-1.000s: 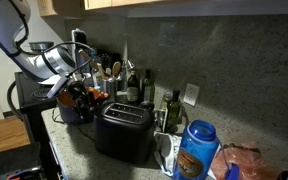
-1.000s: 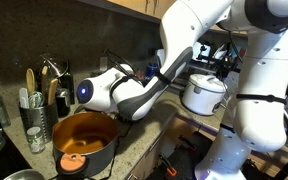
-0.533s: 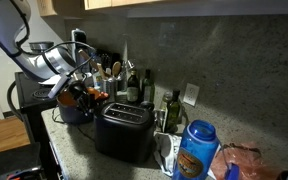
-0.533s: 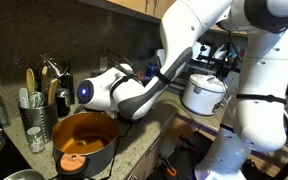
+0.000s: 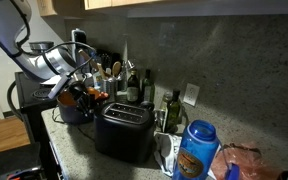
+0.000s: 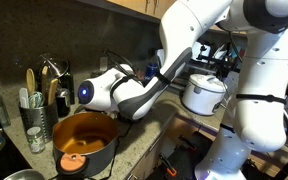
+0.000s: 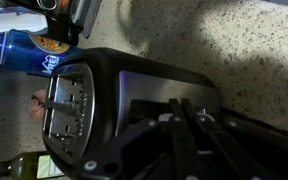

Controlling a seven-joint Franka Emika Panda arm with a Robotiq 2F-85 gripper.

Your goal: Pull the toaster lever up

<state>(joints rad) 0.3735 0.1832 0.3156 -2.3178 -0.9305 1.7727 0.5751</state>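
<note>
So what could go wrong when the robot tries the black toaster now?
1. I cannot make out the lever in any view, so the tool might catch the shell of the black boxy two-slot toaster instead.
2. An upward pull might lift or slide the toaster. It could then knock the glass bottles standing close behind it, or the dark round pot beside it.

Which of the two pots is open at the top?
The dark pot with the orange inside: it has no lid. The white cooker farther back has its lid on.
</note>
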